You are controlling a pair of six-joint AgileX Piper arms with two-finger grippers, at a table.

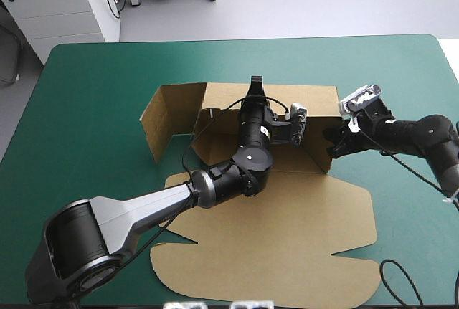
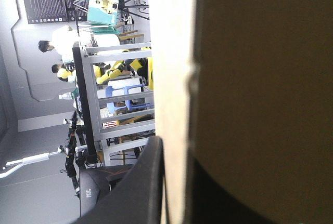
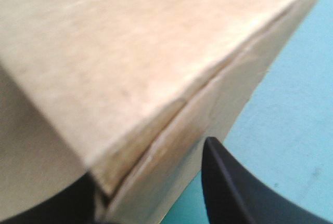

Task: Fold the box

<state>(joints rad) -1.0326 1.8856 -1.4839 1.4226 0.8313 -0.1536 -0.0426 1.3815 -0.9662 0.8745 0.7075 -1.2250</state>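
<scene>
**One Wall Pinched, One Wall on Its Own**

My box sits in the middle of the teal-green table. It is brown board, stiff and thin, with a dull, papery skin. Three walls stand up. The lid lies flat on the side near me, and its cut edges curve in and out.

My left gripper reaches into the box and pinches the top of the far wall. In my left wrist view, one black finger presses on the pale edge of the board. The other finger shows on the other side of the board.

My right gripper is closing on the right wall at its near corner. The board sits loose between my black fingers, and two layers show there.

Here is what could go wrong, I think. If I pull too hard, a wall could bend in the wrong spot or rip at a fold. If a finger slips on the smooth board, that wall could flop down. Nothing holds the left wall, so it could fall outward. The box looks light, so a push could slide all of it across the cover.
</scene>
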